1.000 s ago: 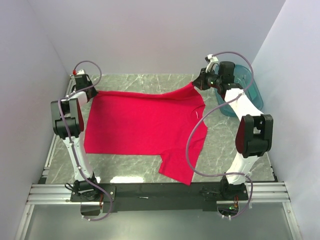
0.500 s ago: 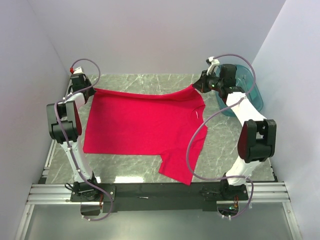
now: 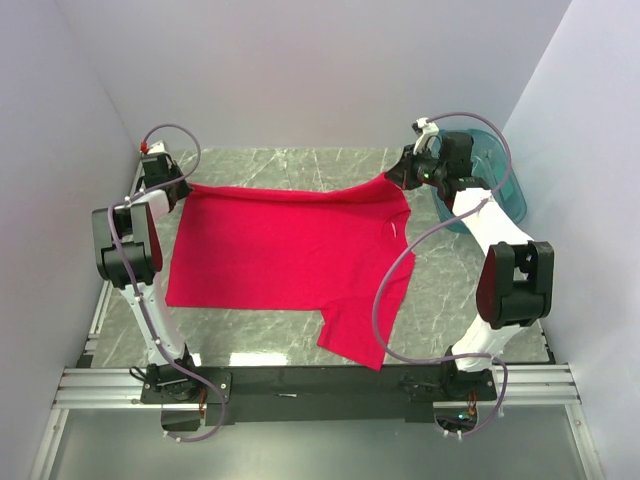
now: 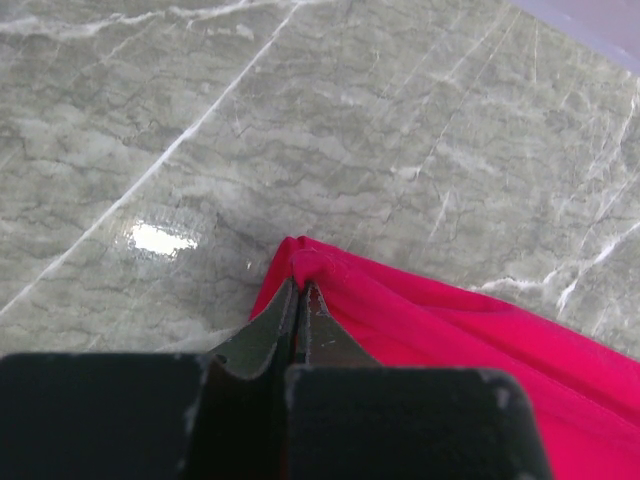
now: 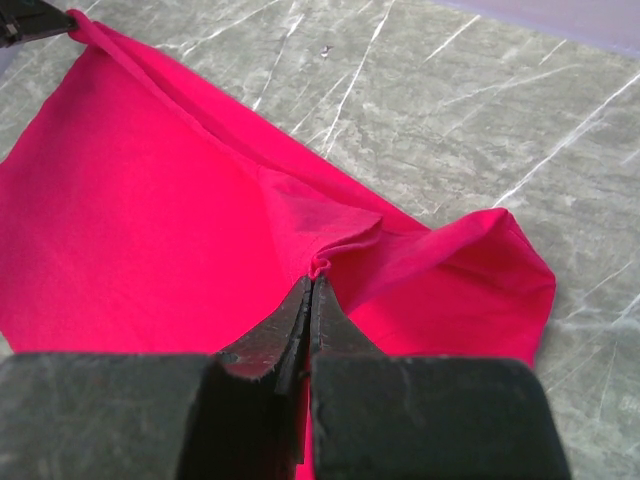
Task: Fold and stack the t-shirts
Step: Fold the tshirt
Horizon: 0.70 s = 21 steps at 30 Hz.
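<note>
A red t-shirt [image 3: 290, 250] lies spread across the marble table, its far edge pulled taut between both arms. My left gripper [image 3: 178, 184] is shut on the shirt's far left corner [image 4: 305, 265], held just above the table. My right gripper [image 3: 396, 176] is shut on a pinch of cloth [image 5: 318, 266] at the far right, near the sleeve [image 5: 480, 270]. One sleeve [image 3: 360, 325] hangs toward the near edge. The left gripper's fingertips [image 5: 40, 20] show at the top left of the right wrist view.
A teal plastic basket [image 3: 500, 185] stands at the far right behind the right arm. Grey walls close in the table on three sides. Bare marble [image 3: 460, 290] shows to the right of the shirt and along the back [image 3: 290, 165].
Both arms have moved only slightly with the shirt's far edge. The cloth has barely shifted and both grips hold.
</note>
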Each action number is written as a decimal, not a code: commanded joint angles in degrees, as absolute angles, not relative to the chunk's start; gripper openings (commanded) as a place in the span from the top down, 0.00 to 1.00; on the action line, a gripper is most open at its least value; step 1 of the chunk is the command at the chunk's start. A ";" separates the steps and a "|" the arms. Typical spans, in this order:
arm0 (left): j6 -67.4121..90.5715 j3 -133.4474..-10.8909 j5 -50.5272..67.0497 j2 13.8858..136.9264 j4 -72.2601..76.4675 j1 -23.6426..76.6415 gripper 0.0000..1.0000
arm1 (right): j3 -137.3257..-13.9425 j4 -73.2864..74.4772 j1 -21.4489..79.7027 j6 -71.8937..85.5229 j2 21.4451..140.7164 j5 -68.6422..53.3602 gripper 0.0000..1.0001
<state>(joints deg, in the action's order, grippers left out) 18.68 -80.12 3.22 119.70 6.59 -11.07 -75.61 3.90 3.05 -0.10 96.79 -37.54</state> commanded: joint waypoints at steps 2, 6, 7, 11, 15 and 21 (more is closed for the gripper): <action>17.40 -79.63 5.09 115.23 8.44 -11.69 1.00 | -75.15 2.11 2.72 -1.14 93.52 -37.71 1.00; 17.58 -79.37 5.80 115.14 8.17 -11.78 1.00 | -74.88 2.37 2.64 -1.32 93.34 -37.35 1.00; 17.58 -79.37 5.89 115.05 8.17 -11.78 1.00 | -74.88 2.46 2.72 -1.41 93.34 -37.35 1.00; 17.67 -79.19 5.80 115.14 7.82 -11.95 1.00 | -74.80 2.73 2.64 -1.41 93.69 -37.53 1.00; 17.84 -78.58 6.06 115.05 7.91 -12.04 0.99 | -74.09 2.55 2.64 -1.41 93.52 -37.71 1.00; 18.46 -77.35 6.42 114.79 7.73 -12.57 0.99 | -73.48 2.99 2.72 -1.76 92.90 -37.53 1.00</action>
<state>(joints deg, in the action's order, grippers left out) 18.70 -78.00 5.37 118.26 6.37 -11.94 -74.11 4.21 2.98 -0.93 96.42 -37.52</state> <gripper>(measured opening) 0.013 0.008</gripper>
